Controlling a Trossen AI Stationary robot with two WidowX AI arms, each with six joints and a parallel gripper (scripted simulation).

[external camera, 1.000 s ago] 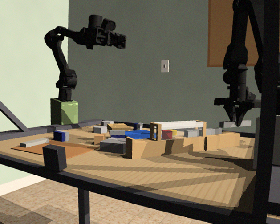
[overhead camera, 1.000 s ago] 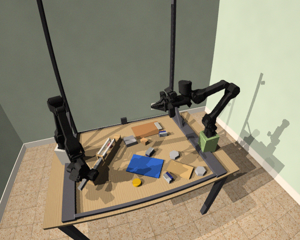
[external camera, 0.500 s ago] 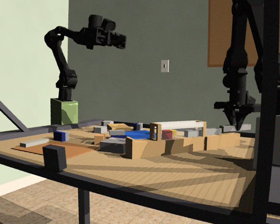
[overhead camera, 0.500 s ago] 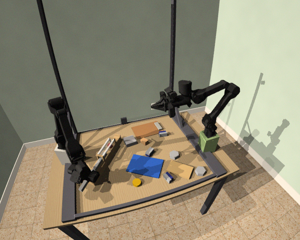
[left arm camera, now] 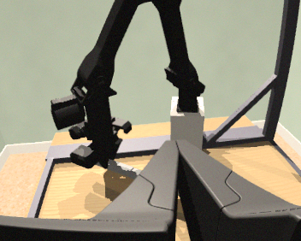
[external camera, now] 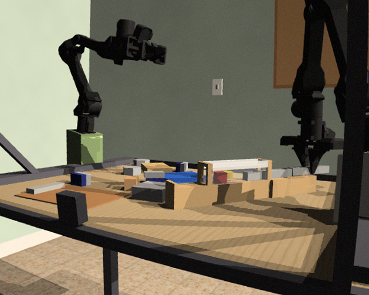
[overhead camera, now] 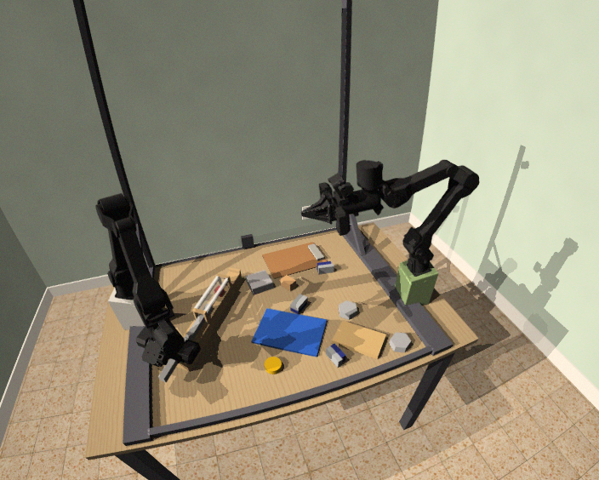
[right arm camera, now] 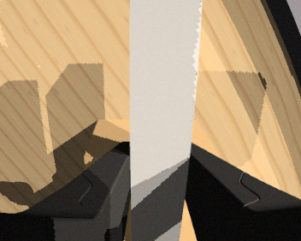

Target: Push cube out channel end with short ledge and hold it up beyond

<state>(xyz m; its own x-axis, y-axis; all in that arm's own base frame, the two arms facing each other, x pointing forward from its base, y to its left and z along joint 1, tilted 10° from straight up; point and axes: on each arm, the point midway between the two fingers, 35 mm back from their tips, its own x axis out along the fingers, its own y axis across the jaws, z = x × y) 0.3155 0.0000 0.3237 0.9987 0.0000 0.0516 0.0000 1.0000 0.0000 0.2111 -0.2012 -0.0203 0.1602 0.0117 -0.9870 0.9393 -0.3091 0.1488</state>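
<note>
Red cube (overhead camera: 218,289) (external camera: 220,177) inside roofed channel (overhead camera: 201,312) (external camera: 260,190)

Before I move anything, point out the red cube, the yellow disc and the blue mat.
red cube (external camera: 220,177): exterior view, side face
yellow disc (overhead camera: 273,365): top view, upper face
blue mat (overhead camera: 291,331) (external camera: 186,177): top and exterior views, upper surface

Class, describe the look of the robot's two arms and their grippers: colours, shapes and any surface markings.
Both jointed arms are matt black, with angular links and bulky rounded joints. The left gripper and right gripper have dark, tapering wedge-shaped fingers, each marked by a thin curved seam line.
</note>
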